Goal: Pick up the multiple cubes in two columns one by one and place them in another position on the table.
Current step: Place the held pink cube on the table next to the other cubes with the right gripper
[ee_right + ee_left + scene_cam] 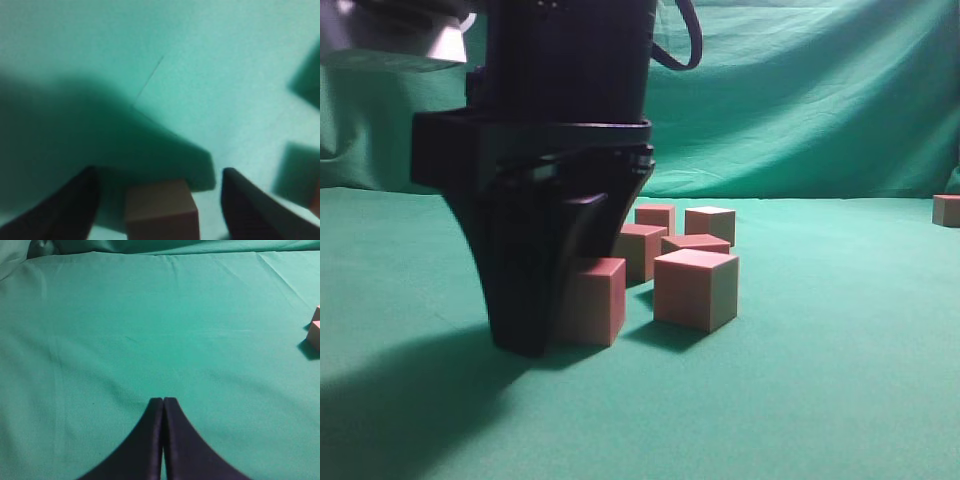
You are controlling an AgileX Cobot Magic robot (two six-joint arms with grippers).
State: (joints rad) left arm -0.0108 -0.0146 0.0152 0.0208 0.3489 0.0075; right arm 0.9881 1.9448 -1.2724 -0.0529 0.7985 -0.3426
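Note:
Several cubes with reddish-pink tops stand in a loose cluster on the green table. The nearest is a front cube; others sit behind it. My right gripper reaches down to the cloth, its dark fingers partly covering one cube. In the right wrist view that cube rests on the cloth inside the open right gripper, with a gap on each side. My left gripper is shut over bare cloth, holding nothing. Two cubes peek in at that view's right edge.
One lone cube stands far off at the right edge of the exterior view. A green cloth backdrop hangs behind the table. The right arm casts a wide shadow at the front left.

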